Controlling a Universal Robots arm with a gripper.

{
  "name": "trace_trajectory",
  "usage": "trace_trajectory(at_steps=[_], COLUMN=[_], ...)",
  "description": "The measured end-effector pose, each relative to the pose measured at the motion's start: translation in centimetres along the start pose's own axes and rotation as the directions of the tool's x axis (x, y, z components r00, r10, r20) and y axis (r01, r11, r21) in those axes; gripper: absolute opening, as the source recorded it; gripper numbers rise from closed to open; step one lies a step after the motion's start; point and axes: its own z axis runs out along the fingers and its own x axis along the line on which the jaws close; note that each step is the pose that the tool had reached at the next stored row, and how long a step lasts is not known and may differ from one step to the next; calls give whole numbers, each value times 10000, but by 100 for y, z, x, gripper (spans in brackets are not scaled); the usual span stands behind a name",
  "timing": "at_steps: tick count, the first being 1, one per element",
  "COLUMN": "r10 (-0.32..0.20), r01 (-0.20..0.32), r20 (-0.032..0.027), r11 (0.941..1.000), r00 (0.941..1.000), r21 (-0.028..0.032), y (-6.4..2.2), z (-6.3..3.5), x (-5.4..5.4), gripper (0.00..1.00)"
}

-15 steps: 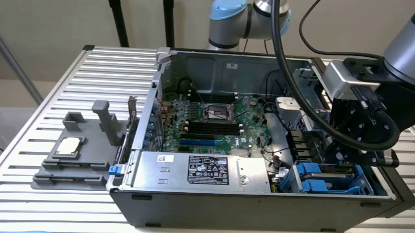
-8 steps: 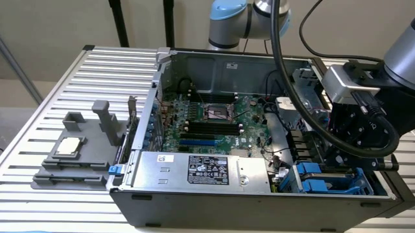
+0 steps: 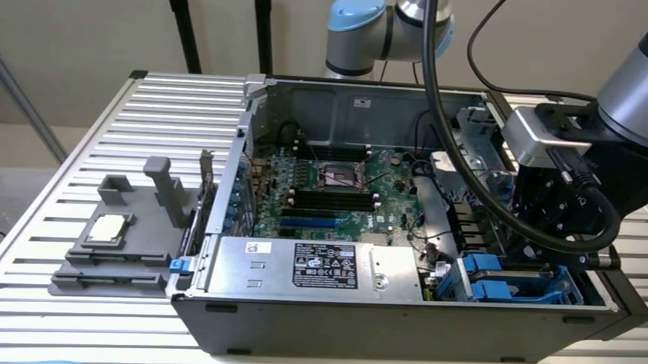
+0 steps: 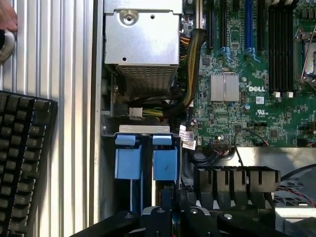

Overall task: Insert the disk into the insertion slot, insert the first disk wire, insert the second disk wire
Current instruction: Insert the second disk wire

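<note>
Two bright blue plastic carriers stand side by side in the grey-metal drive cage point(image 3: 506, 287) at the case's corner on the exterior view's right. In the wrist view they are the left carrier point(image 4: 128, 159) and the right carrier point(image 4: 165, 159), with a dark insertion slot point(image 4: 146, 173) between them. The disk's silver body is hidden. My gripper point(image 4: 168, 207) hangs directly over the right carrier's end with its fingers shut. I cannot tell whether anything is pinched. In the exterior view the gripper point(image 3: 539, 262) reaches down into the cage. Black wires point(image 4: 197, 159) with white tags lie beside the cage.
The silver power-supply box point(image 3: 314, 265) point(image 4: 140, 34) sits next to the cage, and the green motherboard point(image 3: 335, 182) lies behind it. A black ribbed duct point(image 4: 237, 182) stands close to my fingers. A keyboard point(image 4: 22, 163) and a hand point(image 4: 7, 16) are outside the case. A grey fixture point(image 3: 111, 235) stands on the slatted table.
</note>
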Motion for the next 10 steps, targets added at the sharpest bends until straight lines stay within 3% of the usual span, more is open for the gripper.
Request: trace_trajectory(at_steps=[10], r10=[1], r01=[-1], r20=[1], r11=[10000], r00=[10000], r21=[0], y=[-27], z=[48], x=[4], gripper=[16])
